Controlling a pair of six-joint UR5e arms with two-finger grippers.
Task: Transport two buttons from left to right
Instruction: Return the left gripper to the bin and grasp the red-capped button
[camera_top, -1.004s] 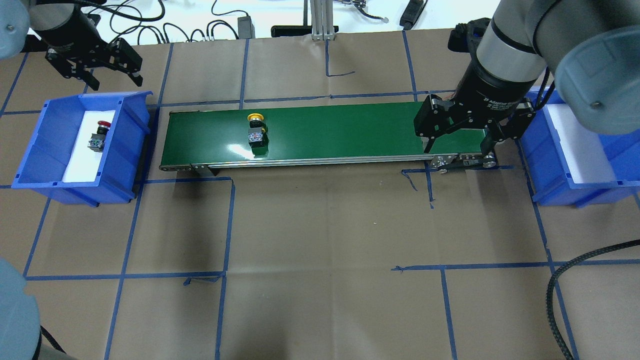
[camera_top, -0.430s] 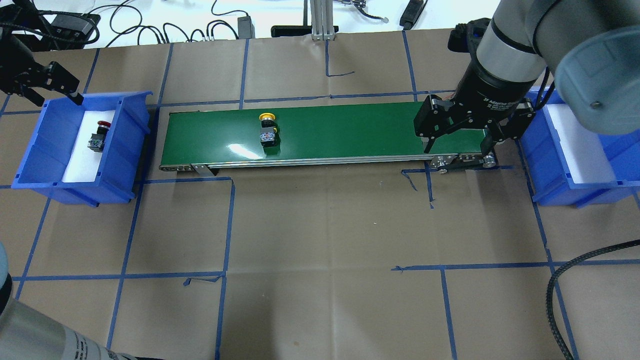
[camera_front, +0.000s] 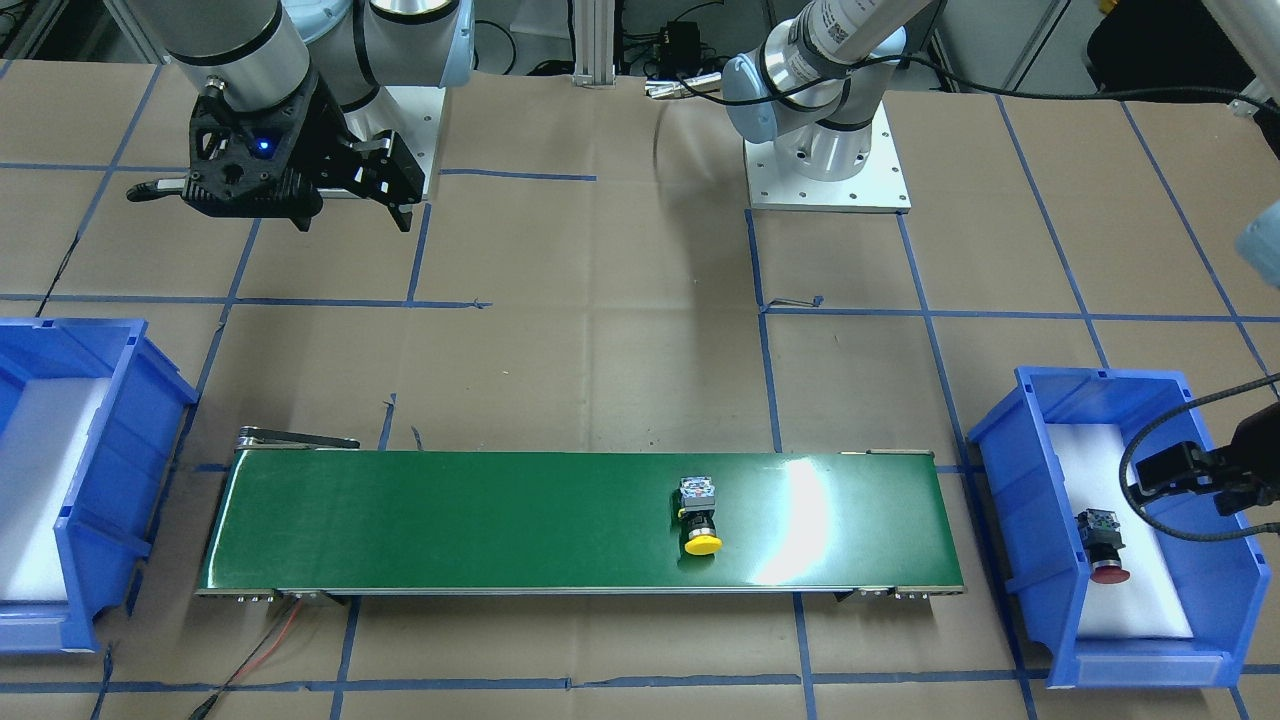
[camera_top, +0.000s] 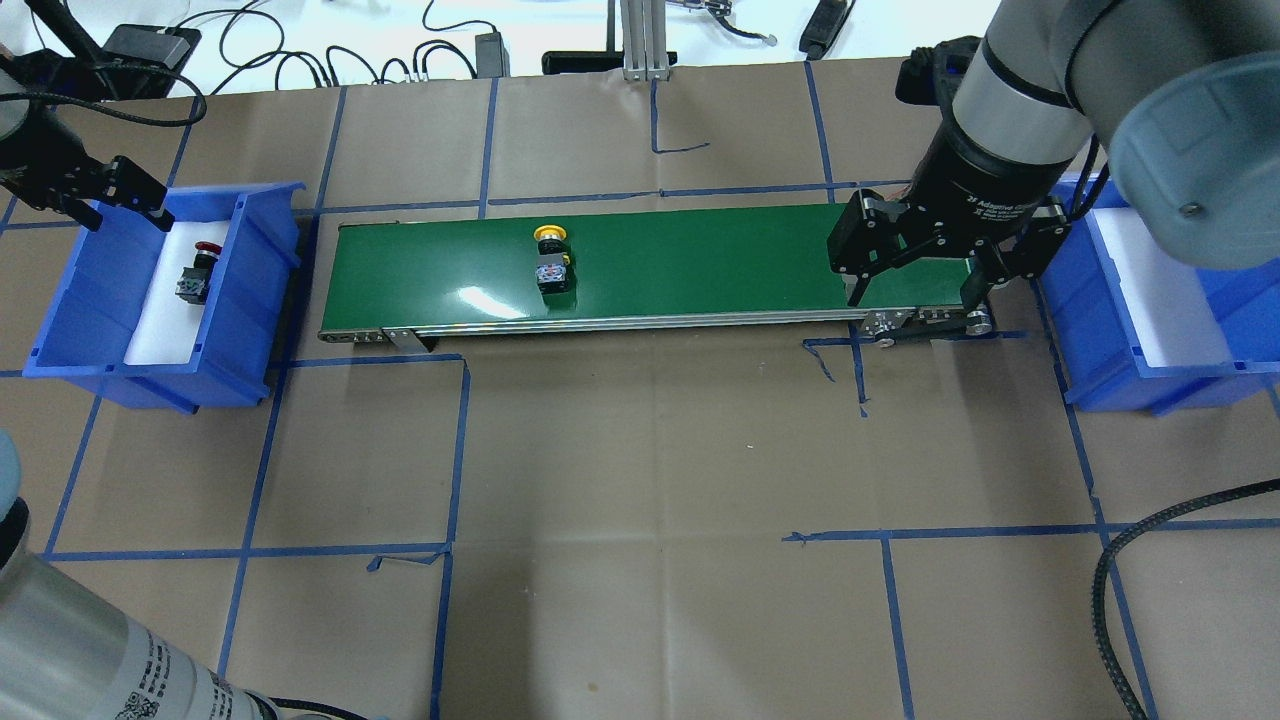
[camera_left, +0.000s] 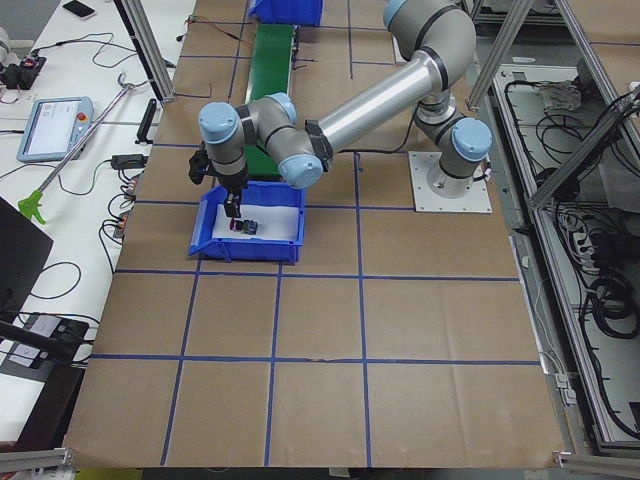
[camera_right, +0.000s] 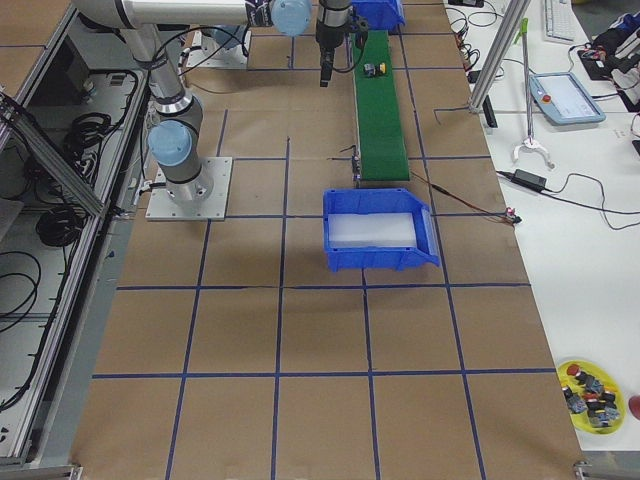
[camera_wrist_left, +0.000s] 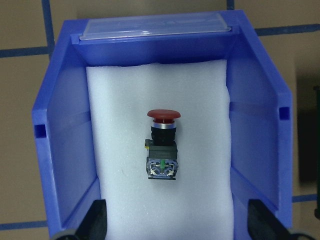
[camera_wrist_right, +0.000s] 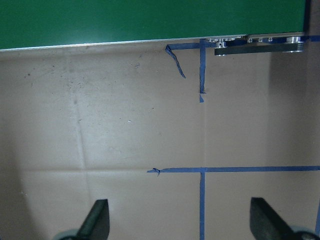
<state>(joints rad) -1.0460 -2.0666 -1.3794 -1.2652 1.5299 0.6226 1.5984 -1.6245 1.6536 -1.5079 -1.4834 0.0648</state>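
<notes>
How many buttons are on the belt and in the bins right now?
2. The yellow button lies on the green belt; the red button lies in the left blue bin.

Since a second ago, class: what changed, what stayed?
The yellow button rode the green belt rightward. The left pincer, open, swung over the left bin. Nothing was grasped or released. The red button in that bin and the open right pincer at the belt's end stayed put.
</notes>
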